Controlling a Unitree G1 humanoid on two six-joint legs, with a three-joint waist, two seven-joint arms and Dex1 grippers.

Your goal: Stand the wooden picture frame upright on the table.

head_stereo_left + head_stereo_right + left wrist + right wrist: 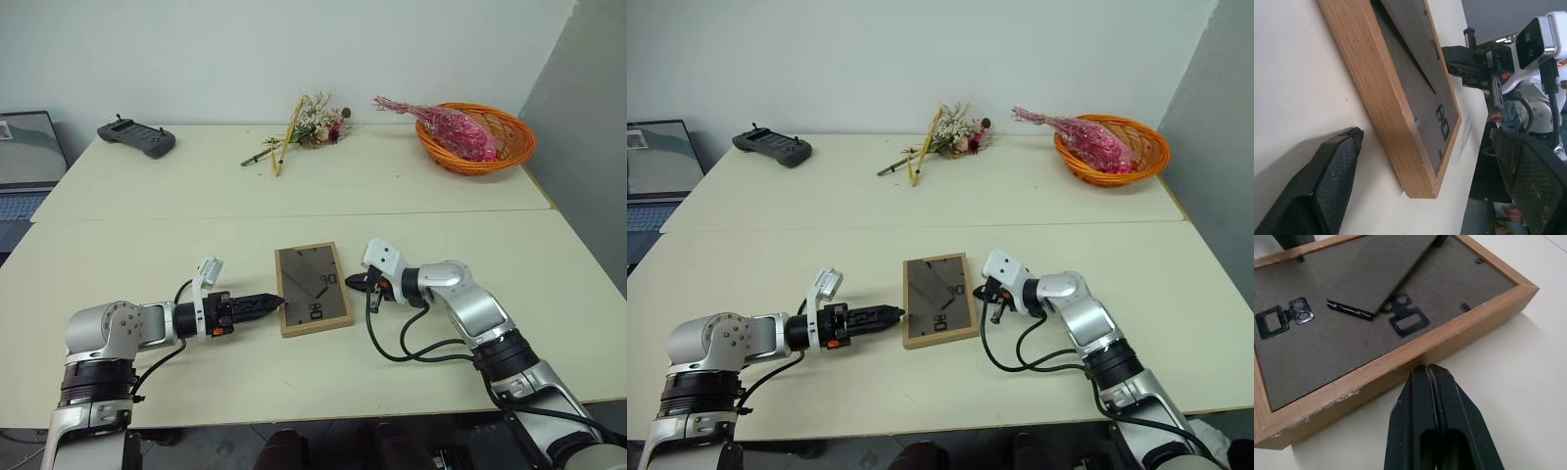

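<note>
The wooden picture frame (pixel 313 289) lies flat on the table (pixel 196 206), back panel up, on the near half of the tabletop just this side of the seam. Its dark grey-brown backing shows the stand flap and small black metal hangers.

The left gripper (pixel 263 305) lies low over the table and points at the frame's left long edge. In the left wrist view its two padded fingers (pixel 1327 186) stand wide apart, one resting near the tabletop and the other out beyond the frame's corner, with nothing between them. The frame's wooden side sits just ahead of the near finger, apart from it by a strip of bare table.

The right gripper (pixel 355 283) comes in from the opposite side, aimed at the frame's right long edge. Its fingers (pixel 1435 426) are pressed together with no gap and hold nothing. Their joined tip sits at the foot of the frame's wooden side, touching it or very nearly so; which one cannot be told.

The frame thus lies between the two sets of fingertips, flat and ungripped.

Far beyond the fingers, on the back half of the table, are an orange basket (pixel 505 147) holding pink dried flowers (pixel 446 127), a loose bunch of dried flowers (pixel 313 122), and a dark handheld controller (pixel 137 137).
</note>
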